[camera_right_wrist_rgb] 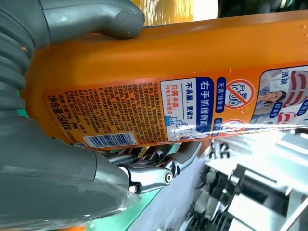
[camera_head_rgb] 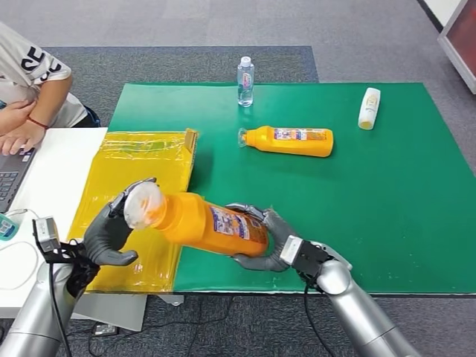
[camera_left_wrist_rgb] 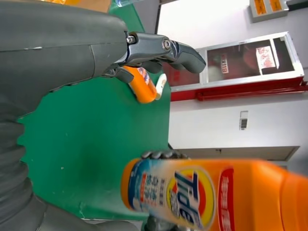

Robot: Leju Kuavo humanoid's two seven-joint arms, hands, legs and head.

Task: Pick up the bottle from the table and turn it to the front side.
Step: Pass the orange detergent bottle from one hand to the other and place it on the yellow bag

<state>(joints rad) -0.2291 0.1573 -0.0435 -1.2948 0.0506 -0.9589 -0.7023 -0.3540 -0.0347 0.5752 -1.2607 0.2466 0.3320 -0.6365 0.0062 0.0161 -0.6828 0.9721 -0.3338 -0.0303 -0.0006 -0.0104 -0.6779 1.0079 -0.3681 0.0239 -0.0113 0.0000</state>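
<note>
An orange detergent bottle (camera_head_rgb: 207, 223) is held lying on its side above the near edge of the green mat (camera_head_rgb: 364, 208), its clear cap pointing to my left. My right hand (camera_head_rgb: 269, 242) grips its base, thumb on one side and fingers on the other. In the right wrist view the bottle (camera_right_wrist_rgb: 163, 53) shows its back label with a barcode. My left hand (camera_head_rgb: 106, 236) is at the cap end, its fingers spread around the cap without closing. In the left wrist view its fingers (camera_left_wrist_rgb: 160, 50) stretch out straight, apart from the bottle's front label (camera_left_wrist_rgb: 188, 197).
A second orange bottle (camera_head_rgb: 291, 141) lies mid-mat, a small water bottle (camera_head_rgb: 245, 80) stands at the far edge and a white bottle (camera_head_rgb: 369, 108) lies at the far right. A yellow padded bag (camera_head_rgb: 140, 163) lies on the left part of the mat. A person's arms (camera_head_rgb: 22, 123) rest by a laptop (camera_head_rgb: 11, 178).
</note>
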